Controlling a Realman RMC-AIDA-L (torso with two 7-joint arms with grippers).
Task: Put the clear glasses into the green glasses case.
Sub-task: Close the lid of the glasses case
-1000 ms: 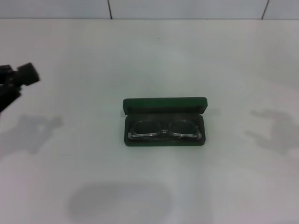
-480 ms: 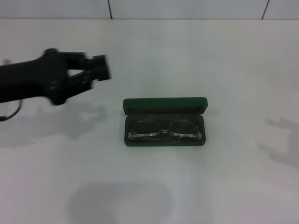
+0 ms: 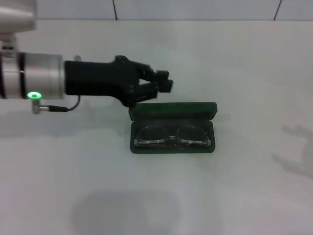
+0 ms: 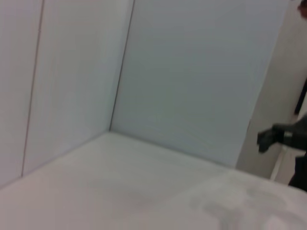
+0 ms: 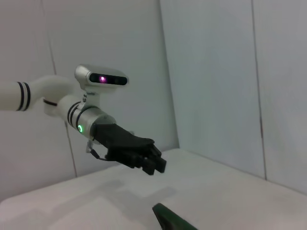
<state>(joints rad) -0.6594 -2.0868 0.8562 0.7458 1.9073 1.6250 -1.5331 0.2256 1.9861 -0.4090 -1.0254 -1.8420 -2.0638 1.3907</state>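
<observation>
The green glasses case (image 3: 172, 147) lies open at the middle of the table, its lid (image 3: 172, 109) standing up along the far side. Inside it rest the clear glasses (image 3: 171, 135), lenses up and folded flat. My left gripper (image 3: 165, 83) reaches in from the left and hovers just above and behind the lid's left end, touching nothing. The right wrist view shows the same left gripper (image 5: 156, 162) above a corner of the case (image 5: 171, 219). Far off at the edge of the left wrist view sits my right gripper (image 4: 269, 138), outside the head view.
The white table (image 3: 244, 196) carries nothing else. A white tiled wall (image 3: 195, 9) runs along its far edge. Shadows of the arms fall on the table at the right and the front.
My left arm has swung in from the far left edge towards the right, ending over the case's lid. The case and the glasses have not moved.
</observation>
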